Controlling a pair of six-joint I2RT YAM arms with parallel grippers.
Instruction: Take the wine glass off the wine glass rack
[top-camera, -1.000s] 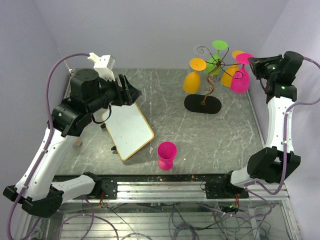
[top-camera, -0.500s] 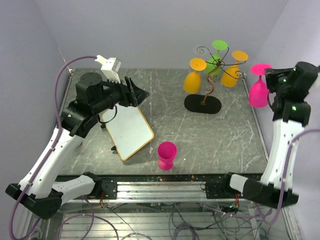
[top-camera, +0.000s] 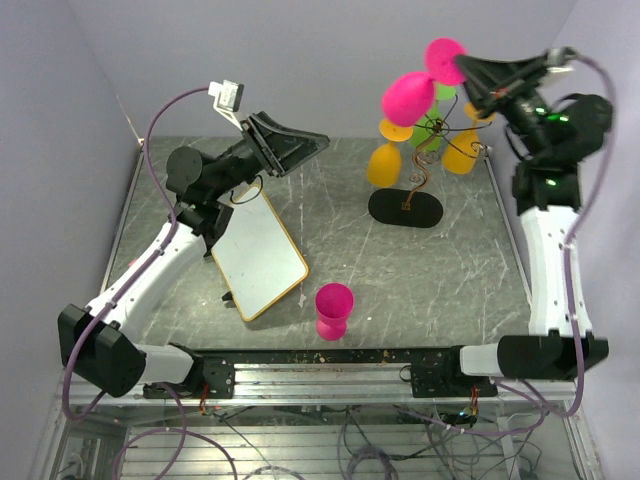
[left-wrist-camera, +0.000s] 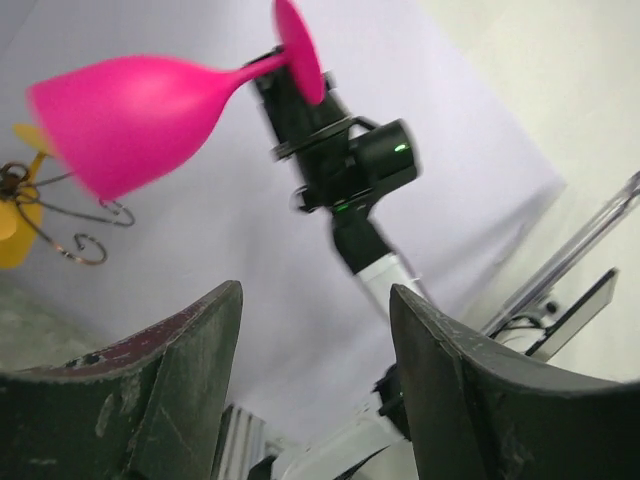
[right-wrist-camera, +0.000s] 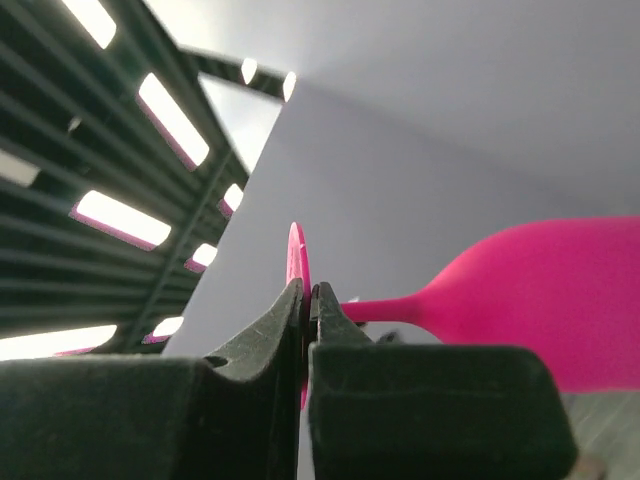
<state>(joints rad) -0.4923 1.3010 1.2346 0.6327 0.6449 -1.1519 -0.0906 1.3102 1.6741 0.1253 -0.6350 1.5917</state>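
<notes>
The right pincer (top-camera: 462, 68) is pressed together on the flat round foot of a bright pink plastic wine glass (top-camera: 408, 97), pinching the disc edge-on between its jaws. The glass lies sideways high in the air, its bowl reaching out from the pincer towards the left arm. Below the pincer and clear of the glass stands the thin dark wire wine glass rack (top-camera: 390, 208) on its black oval base, with orange and green glasses hanging from its curled arms. So the glass is off the rack, and the step in hand looks like carrying it away.

The left pincer (top-camera: 315, 140) is raised, spread and empty, with the pink bowl out in front of its gap but well apart from it. A handover seems likely. That calls for bringing the bowl or stem between the spread jaws and closing them before the right pincer lets go.
</notes>
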